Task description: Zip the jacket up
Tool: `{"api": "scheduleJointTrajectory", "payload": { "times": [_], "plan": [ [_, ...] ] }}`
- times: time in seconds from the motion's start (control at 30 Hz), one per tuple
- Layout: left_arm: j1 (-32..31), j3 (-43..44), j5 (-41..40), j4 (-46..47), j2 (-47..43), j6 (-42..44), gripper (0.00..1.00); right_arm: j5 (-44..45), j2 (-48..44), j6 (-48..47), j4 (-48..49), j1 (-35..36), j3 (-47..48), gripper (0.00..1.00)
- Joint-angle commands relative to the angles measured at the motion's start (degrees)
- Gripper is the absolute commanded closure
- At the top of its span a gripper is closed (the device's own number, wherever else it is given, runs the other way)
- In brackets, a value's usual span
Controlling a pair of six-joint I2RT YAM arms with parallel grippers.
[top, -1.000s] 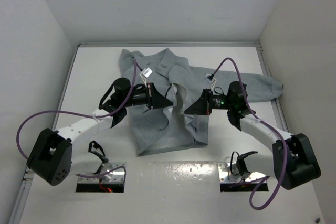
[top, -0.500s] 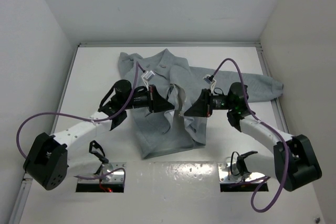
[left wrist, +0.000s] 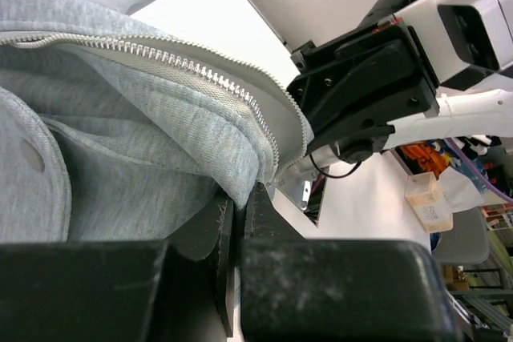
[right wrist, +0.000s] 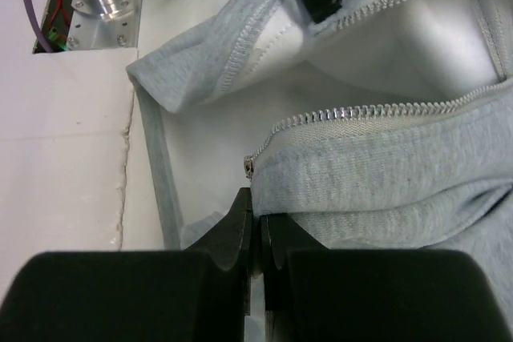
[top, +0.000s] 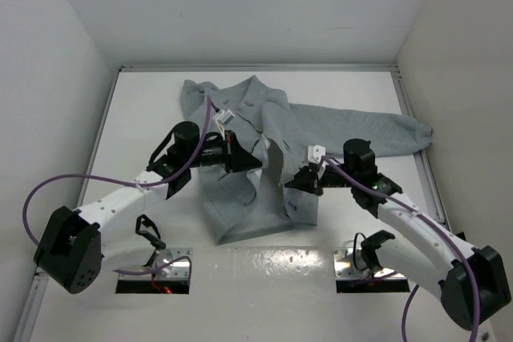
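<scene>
White desk (top: 152, 110) boxed in by white walls (top: 64, 38); the jacket (top: 232, 206) lay crumpled on the desk's middle, front unzipped, one sleeve (top: 377, 130) trailing toward the desk's right edge. Soft, light, limp cloth, likely to sag and bunch, so best taken by the firmer hem beside the zipper teeth (right wrist: 361, 110). That was the grip here: left end effector (top: 255, 159) pinched narrow on one front edge, right end effector (top: 292, 183) clamped narrow on the other edge by the end of its tooth row, both over the desk's middle with the open front between them.
</scene>
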Motion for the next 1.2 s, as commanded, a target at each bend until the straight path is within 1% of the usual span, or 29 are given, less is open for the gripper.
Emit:
{"api": "scheduleJointTrajectory", "payload": {
  "times": [0.0, 0.03, 0.1, 0.17, 0.2, 0.23, 0.3, 0.33, 0.43, 0.6, 0.7, 0.83, 1.17],
  "plan": [
    [-0.17, 2.45, 0.96, 1.84, -1.16, 1.75, 1.0, -2.22, -1.03, 2.93, 6.77, -0.9, -0.61, 1.0],
    [-0.69, 2.45, 0.96, 1.84, -1.16, 2.97, 1.0, -2.24, -1.29, 4.61, 10.78, -1.43, -1.05, 1.0],
    [-1.84, 3.06, -1.14, 0.53, -1.86, 4.73, 1.0, -2.33, -1.47, 12.41, 13.09, -1.34, -1.85, 1.0],
    [-3.15, 3.07, -2.11, 0.53, -2.47, 6.49, 1.0, -2.42, -1.29, 17.88, 16.25, -1.17, -1.76, 1.0],
    [-3.16, 3.07, -3.25, -0.17, -2.47, 7.19, 1.0, -2.33, -0.86, 23.56, 17.4, -1.08, -1.67, 1.0],
    [-3.94, 3.07, -3.96, -0.87, -2.47, 8.68, 1.0, -2.5, -0.42, 25.27, 21.15, -1.17, -1.58, 1.0],
    [-4.48, 3.68, -4.57, -0.36, -3.0, 10.09, 1.0, -2.68, -0.15, 27.99, 23.02, -1.08, -1.5, 1.0],
    [-4.48, 4.29, -4.58, -0.35, -3.0, 10.88, 1.0, -2.94, 0.29, 31.75, 23.82, -1.08, -1.32, 1.0],
    [-5.0, 4.82, -5.98, -0.35, -3.52, 12.9, 1.0, -3.21, 1.52, 35.99, 26.9, -1.25, -1.06, 1.0],
    [-5.01, 4.83, -6.51, 1.84, -4.58, 13.96, 1.0, -3.73, 2.05, 38.81, 28.83, -1.26, -0.7, 1.0],
    [-5.53, 4.83, -5.29, 3.77, -5.2, 14.49, 1.0, -3.73, 2.4, 40.22, 29.54, -1.17, -0.27, 1.0],
    [-5.53, 5.35, -3.35, 3.78, -5.81, 15.64, 1.0, -3.56, 3.36, 41.63, 30.24, -1.43, 1.05, 1.0],
    [-6.06, 5.35, -3.35, 1.76, -6.96, 16.69, 1.0, -3.21, 5.56, 44.79, 32.17, -2.75, 3.25, 1.0]
  ]
}}
